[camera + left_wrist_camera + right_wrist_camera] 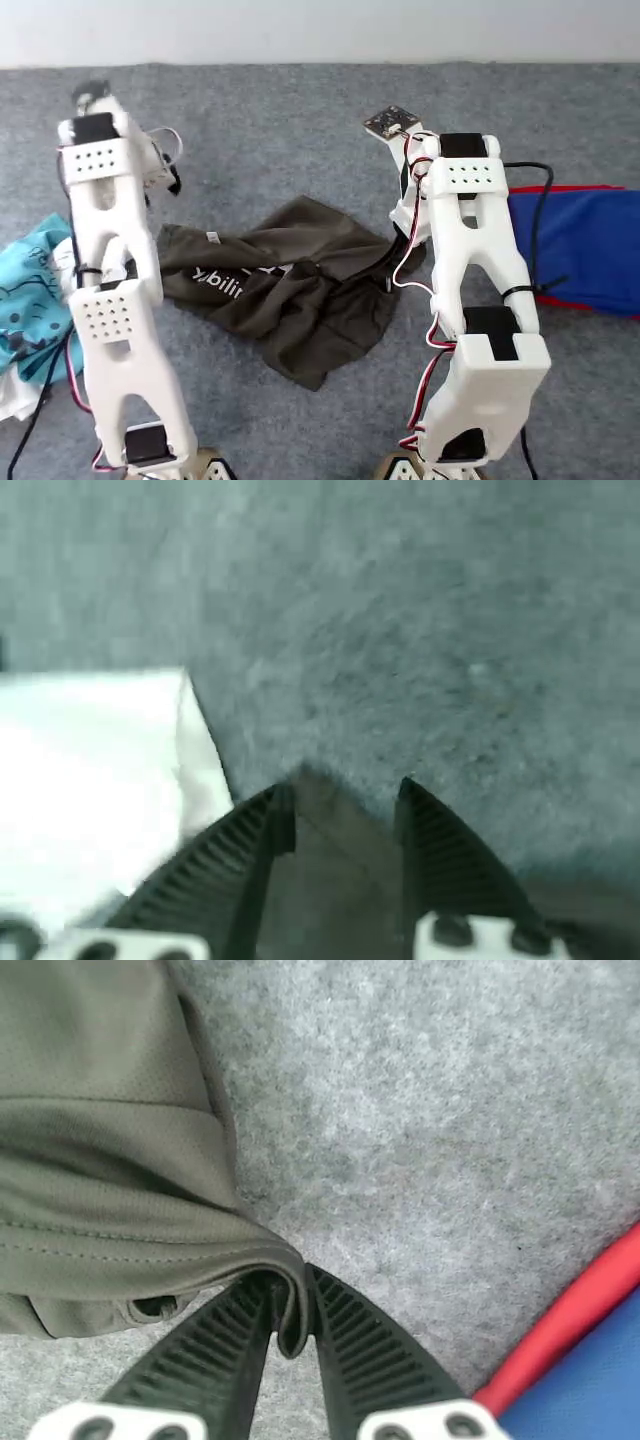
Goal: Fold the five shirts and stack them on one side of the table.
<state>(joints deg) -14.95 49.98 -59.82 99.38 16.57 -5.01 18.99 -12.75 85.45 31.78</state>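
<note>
**Right gripper pinches the olive shirt; left gripper part open over its left corner**

The olive shirt [300, 290] lies crumpled in the middle of the grey table [300, 110], between the two arms. Its left corner reaches to just beside the left arm, and its right edge runs under the right arm. Beyond it, the far half of the table is bare up to the pale strip along the back edge. There is also a bare patch in front of it, between the arm bases.

The sides are tighter. A blue shirt [590, 250] with a red border lies flat at the right edge, just beside the right arm. A teal shirt [35, 290] is bunched at the left edge, partly under the left arm, with a white cloth [15, 395] in front of it.

The right gripper [292, 1290] is clamped on a fold at the olive shirt's hem, its ribbed fingers [355, 1335] nearly closed with only the cloth between them. The blue shirt's red border is near.

The left gripper [345, 792] hangs low over the table with its jaws apart. The dim patch between them is the olive shirt's left corner.
</note>
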